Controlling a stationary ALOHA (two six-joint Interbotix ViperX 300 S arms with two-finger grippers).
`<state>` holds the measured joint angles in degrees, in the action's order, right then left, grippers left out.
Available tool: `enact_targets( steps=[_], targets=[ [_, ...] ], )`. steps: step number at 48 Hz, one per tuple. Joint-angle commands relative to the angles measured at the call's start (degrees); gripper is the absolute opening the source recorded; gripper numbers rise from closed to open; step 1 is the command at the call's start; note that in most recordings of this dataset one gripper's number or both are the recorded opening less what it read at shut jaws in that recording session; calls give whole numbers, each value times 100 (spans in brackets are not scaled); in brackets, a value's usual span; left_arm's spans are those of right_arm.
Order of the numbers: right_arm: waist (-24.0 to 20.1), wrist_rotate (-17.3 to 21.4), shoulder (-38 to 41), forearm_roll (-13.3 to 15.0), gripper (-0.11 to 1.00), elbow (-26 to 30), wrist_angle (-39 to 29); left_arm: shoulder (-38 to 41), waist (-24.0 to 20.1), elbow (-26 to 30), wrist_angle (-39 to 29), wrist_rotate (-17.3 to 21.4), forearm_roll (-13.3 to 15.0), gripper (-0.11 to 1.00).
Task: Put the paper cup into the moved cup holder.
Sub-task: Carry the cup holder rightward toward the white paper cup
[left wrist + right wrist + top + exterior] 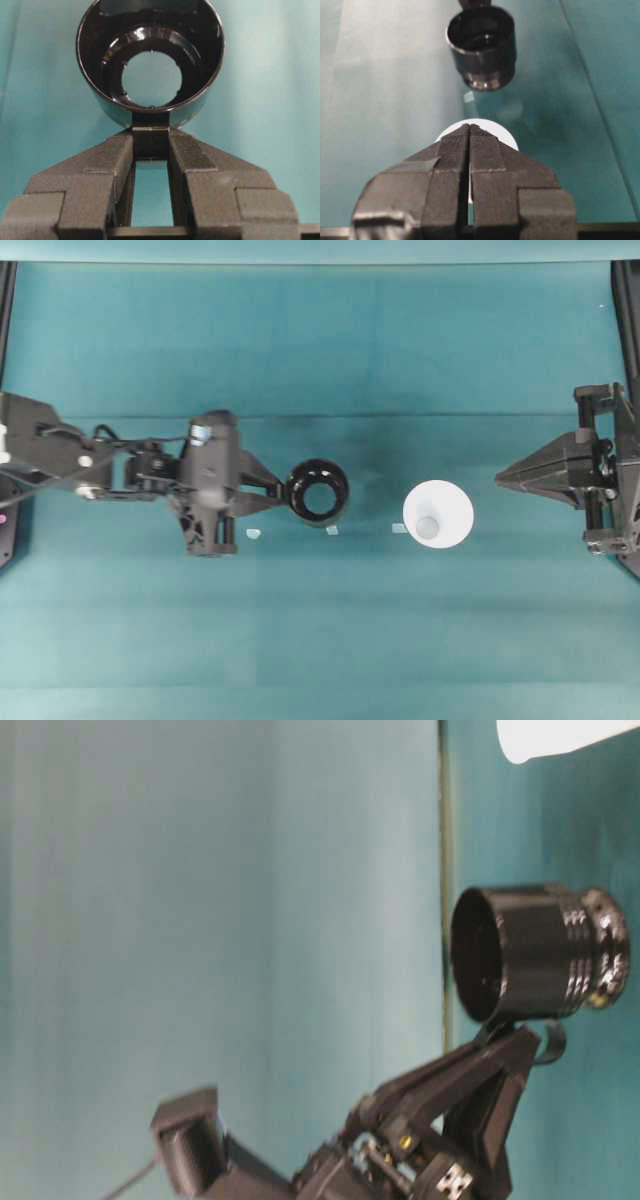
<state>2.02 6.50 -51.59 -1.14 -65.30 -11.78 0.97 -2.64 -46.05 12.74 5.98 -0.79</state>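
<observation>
The glossy black cup holder (318, 492) is left of the table's middle, its mouth facing up. My left gripper (282, 493) is shut on its small side handle (150, 142), one finger on each side. The holder fills the top of the left wrist view (150, 107) and also shows in the table-level view (540, 955) and the right wrist view (481, 47). The white paper cup (437, 515) stands upright to the holder's right, apart from it. My right gripper (500, 478) is shut and empty, right of the cup. In the right wrist view its fingertips (470, 126) hide most of the cup (506, 137).
Three small pale marks (332, 530) lie on the teal table cloth (320, 640) just in front of the holder and cup. Black frame posts (628, 310) stand at the table's left and right edges.
</observation>
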Motion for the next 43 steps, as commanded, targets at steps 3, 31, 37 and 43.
enact_targets(
  steps=[3,31,37,43],
  targets=[
    [9,62,26,-18,2,123,62,105,53,255,-53,79,-9,19],
    [0,62,35,-18,2,123,35,431,132,360,-70,44,-18,19],
    [0,62,26,-18,2,123,26,475,132,369,-44,53,-9,19],
    [9,62,26,-18,2,123,26,501,132,369,-44,53,-18,19]
  ],
)
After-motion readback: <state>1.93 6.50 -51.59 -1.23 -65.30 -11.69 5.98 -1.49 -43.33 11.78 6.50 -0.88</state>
